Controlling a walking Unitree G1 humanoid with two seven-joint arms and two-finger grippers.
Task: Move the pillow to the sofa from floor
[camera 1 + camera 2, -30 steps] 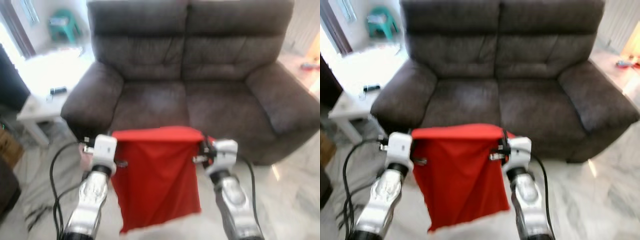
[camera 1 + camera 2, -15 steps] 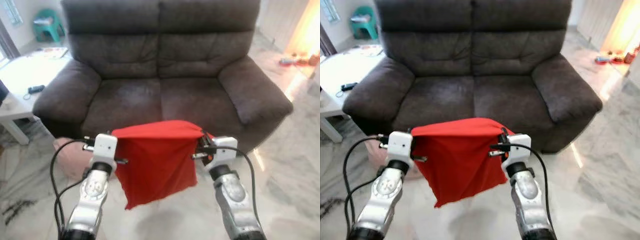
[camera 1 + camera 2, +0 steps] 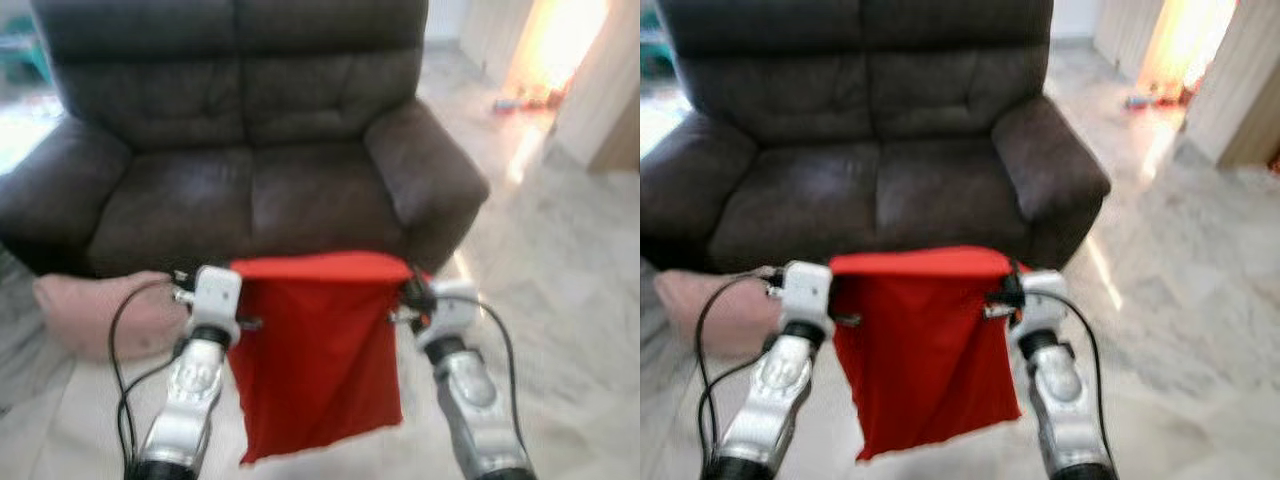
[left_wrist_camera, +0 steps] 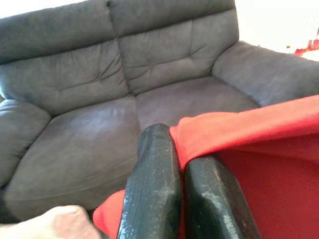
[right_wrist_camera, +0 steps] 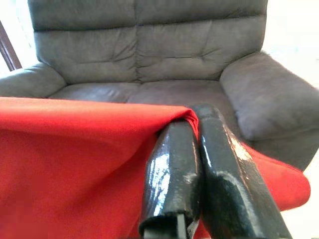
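A limp red pillow cover (image 3: 315, 360) hangs stretched between my two grippers, above the floor in front of the dark grey sofa (image 3: 230, 190). My left gripper (image 4: 172, 137) is shut on its upper left corner, and my right gripper (image 5: 197, 117) is shut on its upper right corner. The top edge is held level and the rest droops down between my arms. A pale pink pillow (image 3: 95, 310) lies on the floor against the sofa's front, to the left of my left arm. The sofa seat is bare.
Marble floor (image 3: 560, 260) spreads out to the right of the sofa. A bright doorway with small items on the floor (image 3: 530, 95) is at the far right. Black cables (image 3: 125, 340) loop beside my left arm.
The camera has swung to the right, so the sofa now sits further left and the white side table is only partly in view at the left edge. Both grippers still hold the red cover the same way.
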